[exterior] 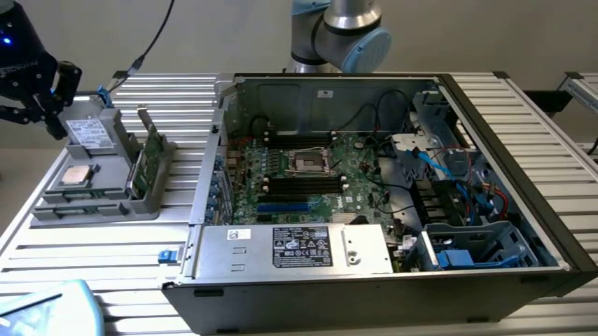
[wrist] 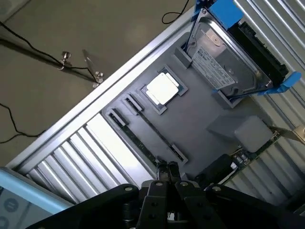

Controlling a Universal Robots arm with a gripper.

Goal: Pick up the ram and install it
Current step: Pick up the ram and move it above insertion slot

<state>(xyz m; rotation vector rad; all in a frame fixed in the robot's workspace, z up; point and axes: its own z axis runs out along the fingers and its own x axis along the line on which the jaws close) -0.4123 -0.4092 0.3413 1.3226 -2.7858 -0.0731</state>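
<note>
The ram (wrist: 143,142) is a long thin green stick standing on edge in a narrow slot of the grey tray (wrist: 200,119), between two clips. It runs along the tray's front edge (exterior: 80,208) in the exterior view. My gripper (wrist: 167,168) hangs above the tray with its fingers shut and nothing between them, the tips over one end of the ram and apart from it. In the exterior view the black gripper (exterior: 42,105) sits high over the tray's far corner on the exterior view's left. The open computer case (exterior: 374,182) holds the motherboard with black slots (exterior: 304,184).
The tray also carries a silver drive with a white label (wrist: 224,62) in a blue bracket and a square silver processor (wrist: 162,89). Green boards (exterior: 142,164) stand upright along the tray's side nearest the case. Ribbed metal table (exterior: 94,252) lies around; cables run inside the case.
</note>
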